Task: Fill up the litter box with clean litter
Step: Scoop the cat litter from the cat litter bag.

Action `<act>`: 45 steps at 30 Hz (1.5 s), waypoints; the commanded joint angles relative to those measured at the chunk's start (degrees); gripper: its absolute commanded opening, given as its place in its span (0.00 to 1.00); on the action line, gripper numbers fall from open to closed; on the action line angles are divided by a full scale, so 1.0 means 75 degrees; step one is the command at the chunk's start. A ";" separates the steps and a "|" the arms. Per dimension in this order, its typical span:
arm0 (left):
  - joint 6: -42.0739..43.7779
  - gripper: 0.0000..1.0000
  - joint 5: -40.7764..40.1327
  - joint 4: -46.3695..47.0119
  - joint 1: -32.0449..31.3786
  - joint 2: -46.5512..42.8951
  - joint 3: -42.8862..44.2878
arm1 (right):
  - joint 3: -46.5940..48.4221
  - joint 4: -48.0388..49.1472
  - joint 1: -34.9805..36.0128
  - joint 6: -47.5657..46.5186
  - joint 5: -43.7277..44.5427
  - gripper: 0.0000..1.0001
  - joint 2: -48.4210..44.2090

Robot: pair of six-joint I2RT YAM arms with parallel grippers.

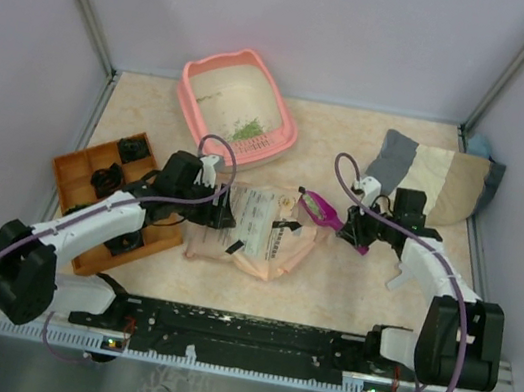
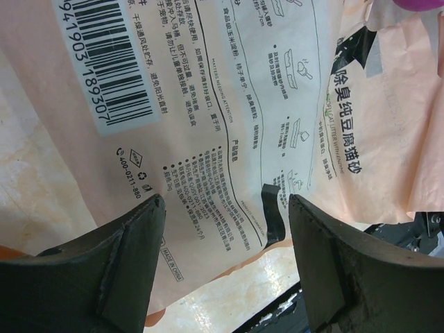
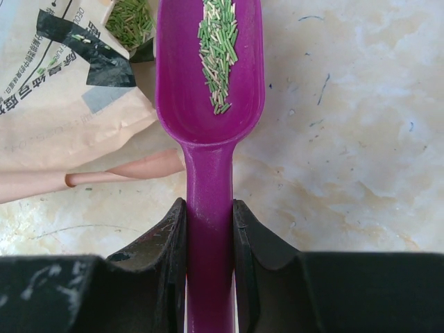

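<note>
The paper bag point(image 1: 254, 230) is seen lying flat on the desk point(image 1: 348, 282), its printed face and barcode turned up. The litter box point(image 1: 195, 115) is set beyond the bag, towards the far edge and slightly to the bag's left, close to it. A small patch of clean litter point(image 1: 247, 131) is spread on the floor of the box, in the corner nearest the bag.

The left tool point(image 2: 225, 205) is held over the bag's left end with its fingers spread wide and nothing between them; whether the bag is touched cannot be told. The right tool point(image 3: 209, 208) is placed just right of the bag and is clamped on the handle of the magenta scoop point(image 3: 208, 104). The scoop's bowl is pointed at the bag's taped, torn-open right corner, where more green granules are visible, and a thin streak of them is carried in the bowl.

An orange compartmented tray point(image 1: 79, 169) is found to the bag's left, and a folded cloth point(image 1: 428, 175) beyond the bag to its right.
</note>
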 commanded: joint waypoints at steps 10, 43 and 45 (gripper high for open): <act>0.0182 0.77 0.0056 -0.0333 -0.0012 -0.0389 0.0354 | 0.0089 -0.0323 -0.0152 -0.0154 0.0103 0.00 -0.0442; 0.1147 1.00 0.0089 -0.0399 -0.0027 -0.3418 -0.0424 | 0.3771 -0.0463 0.1403 0.0979 0.2782 0.00 0.0451; 0.1226 1.00 0.0034 -0.0377 -0.0020 -0.3666 -0.0528 | 0.4230 -0.0566 0.1697 0.0829 0.3254 0.00 0.0829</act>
